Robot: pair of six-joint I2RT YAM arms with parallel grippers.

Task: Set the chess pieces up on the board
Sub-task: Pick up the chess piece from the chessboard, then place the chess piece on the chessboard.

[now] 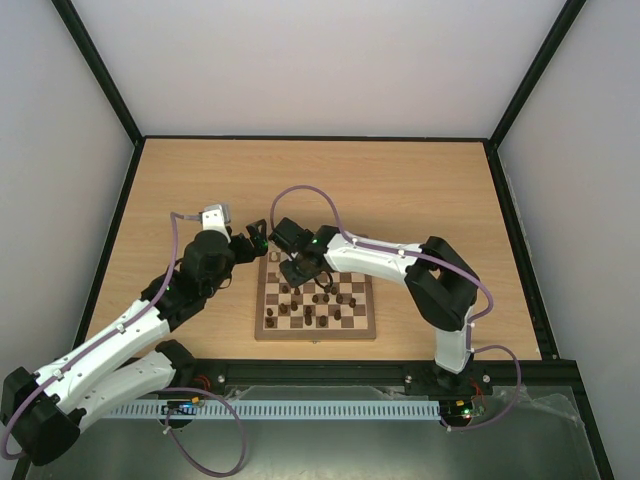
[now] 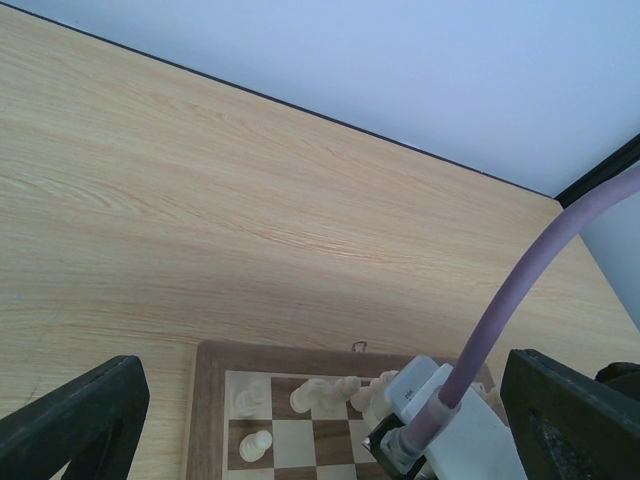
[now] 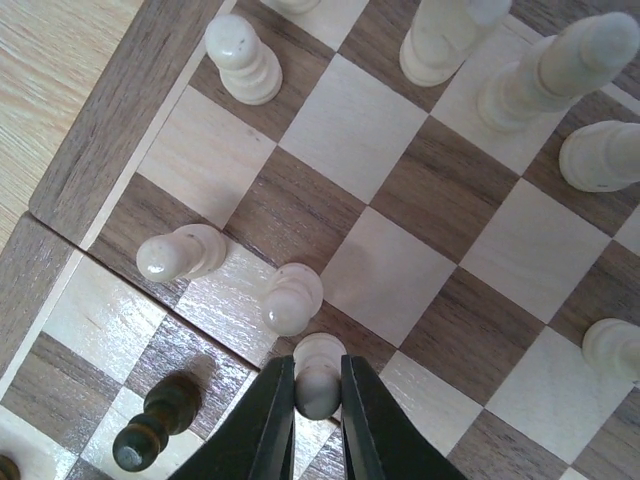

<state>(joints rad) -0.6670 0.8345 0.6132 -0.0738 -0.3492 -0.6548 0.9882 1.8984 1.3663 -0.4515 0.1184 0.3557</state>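
Chess pieces (image 1: 318, 298) stand scattered over the board (image 1: 315, 335), which lies on the desk (image 1: 420, 190) just ahead of the two arm bases. One of them, a cream pawn (image 3: 318, 372), is grasped by the right pincer (image 3: 318, 400). Its two dark fingers (image 3: 268, 425) press against the pawn's sides, low over the board near its fold seam. Just beyond it stands a second cream pawn (image 3: 293, 298). A third cream pawn (image 3: 180, 253) sits nearer the frame to the left, and a dark pawn (image 3: 152, 425) stands left of the fingers. Taller cream pieces (image 3: 560, 65) crowd the squares farther out.

Seen from above, the right arm rises from its base at the near right and bends at a raised elbow beside the board's right edge. Its forearm runs leftward over the far rows, with the wrist turned down. The left pincer (image 1: 255, 240) hangs released, its fingers (image 2: 75, 420) spread wide, just off the board's far-left corner above the desk. Its arm stretches diagonally from the near left.
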